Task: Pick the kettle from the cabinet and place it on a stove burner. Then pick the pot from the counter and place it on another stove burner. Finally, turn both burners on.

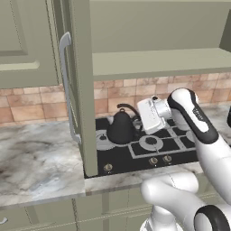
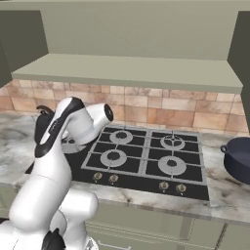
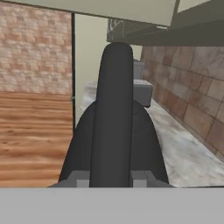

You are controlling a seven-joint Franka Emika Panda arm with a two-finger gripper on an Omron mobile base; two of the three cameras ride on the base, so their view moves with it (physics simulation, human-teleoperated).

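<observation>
I'm looking into a home kitchen — a black gas stove (image 2: 146,156) with round burners and a row of knobs is set into a marbled stone tabletop (image 1: 36,162), with a brick-tile backsplash (image 2: 161,110) behind and olive-green wall cabinets (image 1: 27,40) overhead — all rendered.

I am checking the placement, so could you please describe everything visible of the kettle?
The kettle is small, rounded and nearly black with a matte look. Its thin arched handle stands upright, and the claw is shut on it. It sits upright over the stove's left side, on or just above the large silvery burner; contact is unclear.
</observation>
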